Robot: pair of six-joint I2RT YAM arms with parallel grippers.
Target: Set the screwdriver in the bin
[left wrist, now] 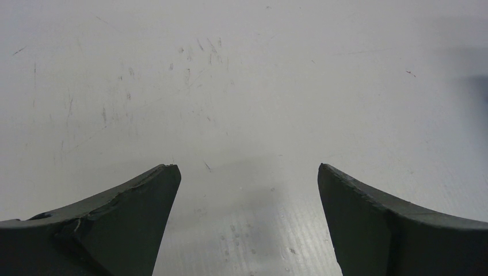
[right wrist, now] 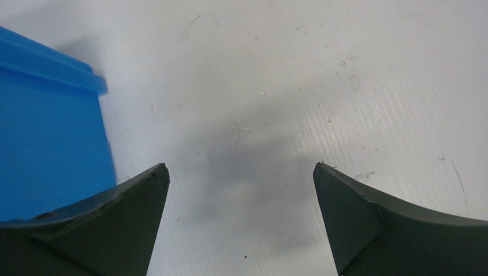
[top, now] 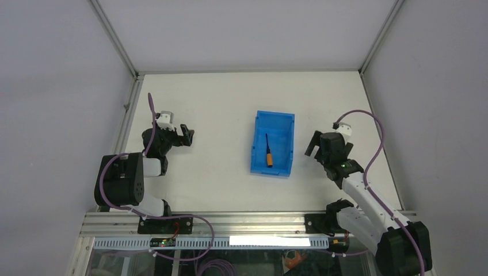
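The blue bin (top: 273, 143) stands in the middle of the white table. The screwdriver (top: 269, 153), orange handle and thin black shaft, lies inside it on the floor, handle toward the near end. My left gripper (top: 188, 135) is open and empty, well left of the bin; its wrist view (left wrist: 248, 172) shows only bare table between the fingers. My right gripper (top: 313, 145) is open and empty just right of the bin; its wrist view (right wrist: 240, 169) shows the bin's outer wall (right wrist: 49, 138) at the left edge.
Grey enclosure walls and aluminium frame posts (top: 115, 40) surround the white table (top: 230, 98). A metal rail (top: 241, 221) with cables runs along the near edge by the arm bases.
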